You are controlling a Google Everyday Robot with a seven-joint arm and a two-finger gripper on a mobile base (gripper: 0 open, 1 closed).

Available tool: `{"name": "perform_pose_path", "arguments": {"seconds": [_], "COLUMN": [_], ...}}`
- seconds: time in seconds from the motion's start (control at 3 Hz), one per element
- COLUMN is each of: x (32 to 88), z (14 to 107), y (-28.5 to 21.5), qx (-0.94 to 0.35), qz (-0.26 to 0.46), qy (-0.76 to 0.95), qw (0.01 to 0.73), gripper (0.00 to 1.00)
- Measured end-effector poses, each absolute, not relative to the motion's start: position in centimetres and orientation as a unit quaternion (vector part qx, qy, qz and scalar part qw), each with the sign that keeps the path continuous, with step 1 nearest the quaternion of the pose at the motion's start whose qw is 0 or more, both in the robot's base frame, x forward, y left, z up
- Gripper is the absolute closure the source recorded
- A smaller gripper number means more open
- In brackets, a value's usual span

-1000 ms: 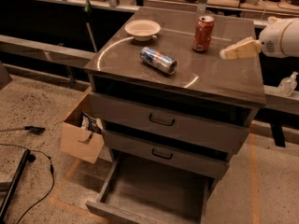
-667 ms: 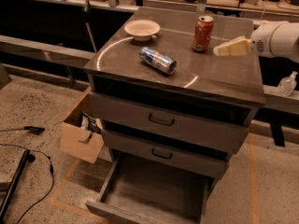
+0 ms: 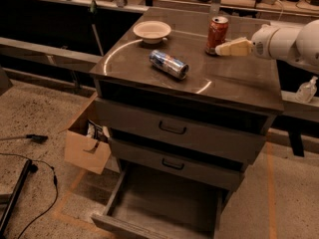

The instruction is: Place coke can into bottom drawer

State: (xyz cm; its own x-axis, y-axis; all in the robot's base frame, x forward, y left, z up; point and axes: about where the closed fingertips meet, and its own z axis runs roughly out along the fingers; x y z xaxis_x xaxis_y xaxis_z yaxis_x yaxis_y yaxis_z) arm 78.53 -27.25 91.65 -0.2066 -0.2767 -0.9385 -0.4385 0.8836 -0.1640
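The red coke can stands upright at the back right of the cabinet top. My gripper, cream-coloured fingers on a white arm reaching in from the right, is just right of the can at its lower half, close to it or touching it. The bottom drawer is pulled open, and its flat floor has nothing on it. The two upper drawers with black handles are shut.
A blue-and-silver can lies on its side at the middle of the top. A white bowl sits at the back left. An open cardboard box stands on the floor left of the cabinet. Cables lie at the far left.
My gripper has moved left across the cabinet top, from well right of the coke can to right beside it. The can and the other objects have not moved.
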Motion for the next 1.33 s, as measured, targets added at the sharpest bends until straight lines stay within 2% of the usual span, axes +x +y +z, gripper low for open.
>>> {"name": "perform_pose_path", "arguments": {"seconds": [0.67, 1.33], "x": [83.5, 85.7], "z": [91.2, 90.6], "y": [-26.3, -24.2], "qx": [-0.237, -0.232], "qz": [0.068, 0.11], "qy": [0.757, 0.758], "qw": [0.605, 0.599], "gripper": [0.0, 0.27]}}
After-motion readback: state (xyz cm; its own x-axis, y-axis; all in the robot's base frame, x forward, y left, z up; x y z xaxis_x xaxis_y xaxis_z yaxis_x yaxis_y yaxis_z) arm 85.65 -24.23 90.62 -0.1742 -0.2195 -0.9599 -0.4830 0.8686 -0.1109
